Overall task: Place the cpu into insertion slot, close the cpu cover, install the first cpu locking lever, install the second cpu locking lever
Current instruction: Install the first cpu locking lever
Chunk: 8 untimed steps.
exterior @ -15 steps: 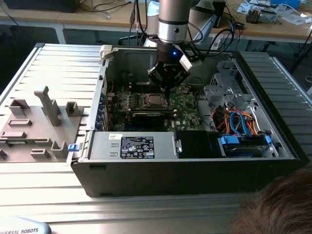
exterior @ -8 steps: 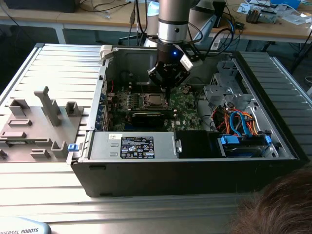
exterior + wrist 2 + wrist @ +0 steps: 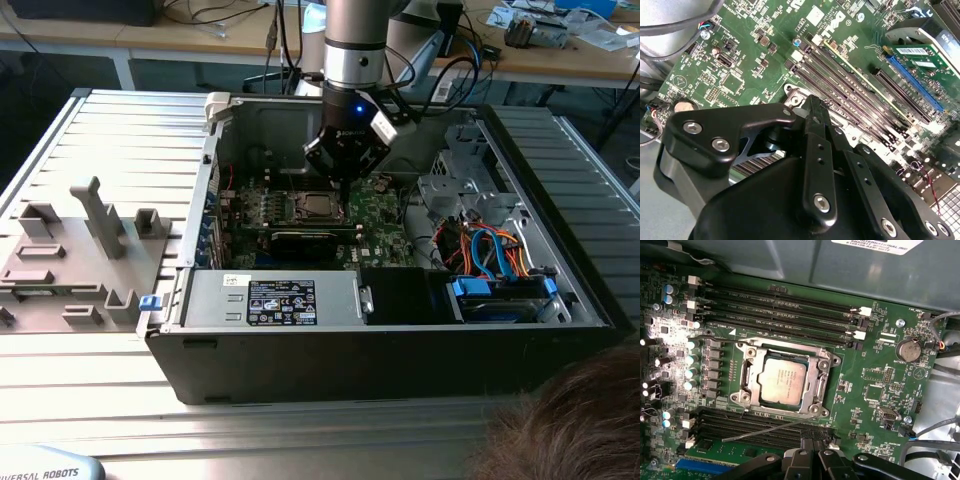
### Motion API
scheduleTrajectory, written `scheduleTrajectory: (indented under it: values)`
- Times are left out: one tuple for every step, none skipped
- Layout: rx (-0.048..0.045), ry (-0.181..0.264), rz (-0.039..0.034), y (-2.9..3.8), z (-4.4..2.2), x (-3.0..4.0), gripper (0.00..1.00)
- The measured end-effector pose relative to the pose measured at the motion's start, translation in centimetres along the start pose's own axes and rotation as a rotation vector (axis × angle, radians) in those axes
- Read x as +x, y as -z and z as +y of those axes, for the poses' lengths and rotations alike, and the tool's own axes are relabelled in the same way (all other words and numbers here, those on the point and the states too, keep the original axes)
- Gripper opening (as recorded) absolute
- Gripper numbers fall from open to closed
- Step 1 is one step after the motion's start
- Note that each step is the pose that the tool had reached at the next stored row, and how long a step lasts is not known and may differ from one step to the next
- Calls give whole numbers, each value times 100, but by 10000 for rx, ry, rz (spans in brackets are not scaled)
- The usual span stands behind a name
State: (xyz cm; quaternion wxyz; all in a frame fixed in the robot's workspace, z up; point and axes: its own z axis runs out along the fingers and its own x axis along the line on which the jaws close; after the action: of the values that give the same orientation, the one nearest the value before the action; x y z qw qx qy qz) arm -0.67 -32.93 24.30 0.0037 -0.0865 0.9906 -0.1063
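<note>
At the middle of the motherboard, in the first wrist view, the cpu sits flat in the insertion slot, dull silver top up. The cpu cover looks closed down over it, frame around the chip edges. Two thin wire levers look loose: one locking lever lies slanted across the memory slots just beside the socket, the other lever runs along the far socket edge, whether either is hooked I can't tell. So chip placed, cover down, levers likely not latched, judging from how they lie. The gripper hangs near the socket on the slanted-lever side, fingers look pressed together with nothing between them; in the second wrist view the gripper tip sits just above the socket corner. In the exterior view the gripper is inside the open computer case, over the board. Risks: tip could slip off the thin springy wire and scrape the board or memory slot clips; lever could miss its hook and spring back; pushing down off-axis could load the cover unevenly on the chip. A person's hair shows at the exterior view's right lower corner, well apart from the arm.
</note>
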Motion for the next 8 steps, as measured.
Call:
scheduleTrajectory:
  values:
    - [9, 20, -3, 0, 0, 0, 11]
    - [20, 44, -6, 0, 0, 0, 11]
    - [29, 66, -9, 0, 0, 0, 11]
    - [41, 89, -12, 0, 0, 0, 11]
    - [51, 108, -14, 0, 0, 0, 11]
    - [70, 144, -19, -1, 0, 0, 11]
    - [81, 161, -21, -1, 0, 0, 11]
    - [99, 190, -24, -1, 0, 0, 11]
